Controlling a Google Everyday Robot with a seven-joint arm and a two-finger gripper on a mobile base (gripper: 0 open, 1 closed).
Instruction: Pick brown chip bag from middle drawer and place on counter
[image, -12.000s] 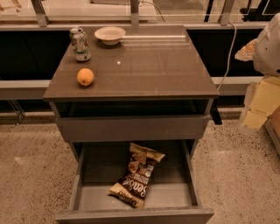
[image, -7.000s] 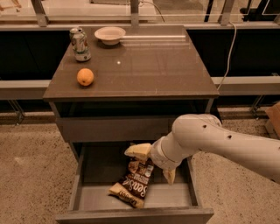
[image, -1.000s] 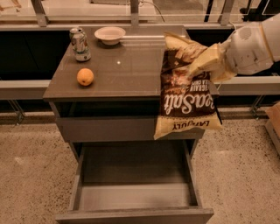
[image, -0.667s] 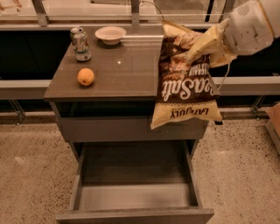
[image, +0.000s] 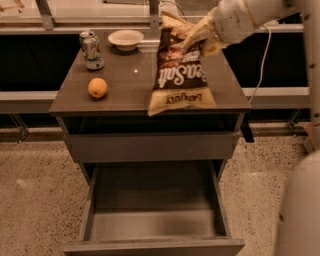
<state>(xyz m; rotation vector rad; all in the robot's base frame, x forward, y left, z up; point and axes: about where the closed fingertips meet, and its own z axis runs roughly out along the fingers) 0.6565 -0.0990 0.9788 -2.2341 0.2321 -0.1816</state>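
The brown chip bag (image: 181, 75) hangs upside down over the right half of the counter (image: 125, 92), its cream lower end near the front edge. My gripper (image: 197, 36) is shut on the bag's upper end, above the counter's back right part. Whether the bag touches the counter I cannot tell. The middle drawer (image: 152, 212) is pulled open below, its floor bare.
On the counter's left stand a soda can (image: 91, 49), a white bowl (image: 125, 39) and an orange (image: 97, 87). The arm's white body (image: 300, 210) fills the lower right. A cable (image: 261, 60) hangs to the right of the cabinet.
The bag has gone from the drawer floor into my gripper. In the last second the gripper has carried it back and left, over the counter.
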